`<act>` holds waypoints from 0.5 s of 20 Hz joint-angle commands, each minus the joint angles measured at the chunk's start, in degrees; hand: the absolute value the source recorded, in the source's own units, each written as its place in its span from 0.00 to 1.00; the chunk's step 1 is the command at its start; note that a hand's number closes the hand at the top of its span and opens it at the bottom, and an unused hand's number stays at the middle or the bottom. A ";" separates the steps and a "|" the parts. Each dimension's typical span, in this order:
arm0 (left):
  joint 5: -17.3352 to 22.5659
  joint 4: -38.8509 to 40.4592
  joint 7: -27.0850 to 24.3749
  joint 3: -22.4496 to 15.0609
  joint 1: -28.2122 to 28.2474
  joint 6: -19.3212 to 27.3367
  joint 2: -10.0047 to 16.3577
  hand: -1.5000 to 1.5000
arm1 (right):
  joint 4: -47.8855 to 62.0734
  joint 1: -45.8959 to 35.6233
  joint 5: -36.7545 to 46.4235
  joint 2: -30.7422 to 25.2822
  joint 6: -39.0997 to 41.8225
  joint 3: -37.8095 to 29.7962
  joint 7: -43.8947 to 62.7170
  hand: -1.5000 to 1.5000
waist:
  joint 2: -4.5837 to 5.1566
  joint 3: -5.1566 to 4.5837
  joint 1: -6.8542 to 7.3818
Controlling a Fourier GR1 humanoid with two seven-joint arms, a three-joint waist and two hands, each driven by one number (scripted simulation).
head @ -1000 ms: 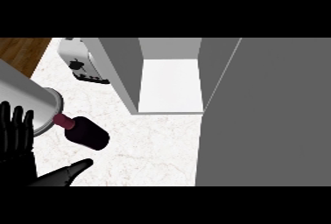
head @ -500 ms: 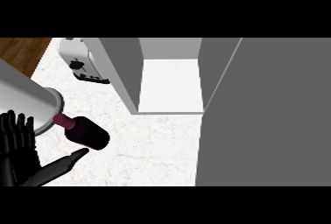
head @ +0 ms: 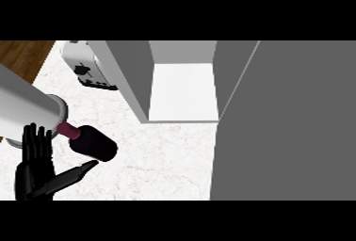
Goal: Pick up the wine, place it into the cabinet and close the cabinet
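My left hand (head: 33, 172) is coming in from the near left and has been sliding right over the last second, toward the wine bottle (head: 94, 145). The thumb, which was already close to the bottle a moment ago, is still pointing at its dark body and ending just beside it (touching or not, I cannot tell). The fingers are standing straight and apart from the thumb, so the hand is spread and holding nothing. The bottle itself has not moved. I am reading this as the end of the approach, with the grasp not yet made, so the rest of the task is still ahead.

The bottle is sitting on the marble table (head: 160, 160), at the near left, with its red neck aimed far-left at a big white cylinder (head: 28, 106) (I cannot tell what that is). From this steep angle I cannot tell whether the bottle is upright or lying down.

The cabinet (head: 128, 75) is standing open to the right of the bottle, and I am seeing nothing on its white floor (head: 182, 89). Its wide grey door (head: 285, 122) is filling the right side. A white toaster (head: 87, 70) is sitting at the far left. My right hand is not showing.
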 commanded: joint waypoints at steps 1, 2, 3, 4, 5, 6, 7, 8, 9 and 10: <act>1.98 7.85 -3.85 0.00 -1.78 -5.70 -0.21 0.00 | -4.25 1.36 -10.18 -1.00 1.74 -4.11 1.25 0.00 | 0.02 0.03 -0.02; 3.15 12.56 -6.83 2.09 -3.71 -7.89 0.92 0.00 | -7.39 3.04 -7.37 0.37 0.39 0.10 3.43 0.00 | 0.01 -0.04 -0.37; 2.44 12.08 -6.85 0.64 -3.86 -8.52 0.44 0.00 | -6.55 3.31 -5.35 0.50 1.34 1.98 2.21 0.00 | -0.05 -0.01 -0.21; 2.41 13.93 -8.80 0.95 -3.51 -8.06 -0.97 0.00 | -6.99 5.93 -5.20 0.51 1.91 1.57 0.73 0.00 | -0.08 0.01 -0.25; 1.92 16.51 -10.39 0.29 -3.75 -9.83 -0.86 0.00 | -7.71 5.73 -6.37 -0.06 2.49 0.96 0.70 0.00 | -0.07 -0.01 -0.42; 2.91 19.25 -11.56 1.46 -5.94 -11.11 -0.43 0.00 | -4.82 -0.36 -7.76 -0.04 0.71 -1.82 3.83 0.00 | 0.08 -0.02 0.15; 3.54 15.85 -9.05 0.72 -4.37 -12.48 0.35 0.00 | -4.93 2.04 -7.86 0.41 1.67 -1.72 1.35 0.00 | -0.04 0.03 0.14; 3.69 24.36 -14.06 2.31 -6.42 -13.58 -0.51 0.00 | -4.21 1.37 -8.35 -0.35 2.22 -2.68 2.10 0.00 | 0.08 -0.02 -0.11; 5.38 21.79 -11.58 2.52 -5.13 -15.81 0.73 0.00 | -3.93 4.24 -7.77 -0.26 4.07 -2.02 -1.01 0.00 | -0.05 0.03 -0.06; 5.99 16.71 -8.09 2.34 -4.92 -14.02 0.69 0.00 | -8.59 3.29 -9.09 -0.50 2.25 -2.71 3.46 0.00 | -0.12 0.04 0.14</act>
